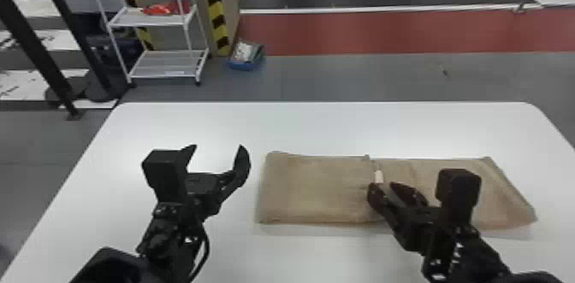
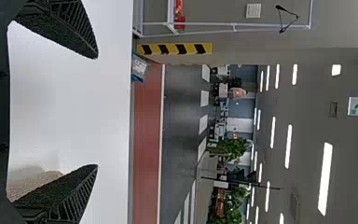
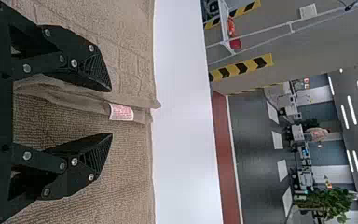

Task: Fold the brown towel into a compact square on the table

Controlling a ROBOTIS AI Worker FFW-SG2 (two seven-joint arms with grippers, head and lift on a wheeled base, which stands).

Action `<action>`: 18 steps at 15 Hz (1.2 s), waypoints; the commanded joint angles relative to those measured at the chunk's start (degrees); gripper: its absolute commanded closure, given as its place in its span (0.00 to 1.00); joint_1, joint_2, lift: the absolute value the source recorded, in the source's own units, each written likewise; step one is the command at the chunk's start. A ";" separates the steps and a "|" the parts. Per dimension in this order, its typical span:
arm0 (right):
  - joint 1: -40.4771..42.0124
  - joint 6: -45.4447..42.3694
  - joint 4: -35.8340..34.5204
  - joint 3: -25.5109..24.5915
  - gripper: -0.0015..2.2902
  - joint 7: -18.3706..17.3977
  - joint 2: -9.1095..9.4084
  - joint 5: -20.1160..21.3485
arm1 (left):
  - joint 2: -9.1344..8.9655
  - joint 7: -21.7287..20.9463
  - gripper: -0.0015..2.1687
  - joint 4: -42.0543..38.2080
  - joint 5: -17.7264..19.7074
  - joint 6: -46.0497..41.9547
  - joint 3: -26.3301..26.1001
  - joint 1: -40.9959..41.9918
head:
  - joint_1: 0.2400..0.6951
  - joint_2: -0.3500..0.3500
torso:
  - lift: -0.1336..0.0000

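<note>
The brown towel (image 1: 314, 188) lies flat as a wide strip on the table's right half, with a layer edge and white tag (image 1: 378, 176) near its middle. Over that middle part is my right gripper (image 1: 388, 189). In the right wrist view the right gripper (image 3: 111, 112) stands open above the towel (image 3: 130, 182), the folded edge running between its fingers beside the tag (image 3: 121, 112). My left gripper (image 1: 217, 154) is open over the table, left of the towel. The left wrist view shows the left gripper (image 2: 97, 111) spread wide, part of the towel (image 2: 30, 185) near one finger.
The white table (image 1: 325, 126) has bare surface behind the towel and around the left arm. Beyond it on the floor stand a white rack (image 1: 167, 64) and a blue bin (image 1: 246, 64), away from both arms.
</note>
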 commanded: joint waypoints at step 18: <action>0.05 4.87 -2.39 -0.05 0.15 -0.88 0.08 -0.24 | 0.24 0.05 0.02 -0.62 0.22 0.00 -0.07 0.30 | 1.00 0.62 | 0.07</action>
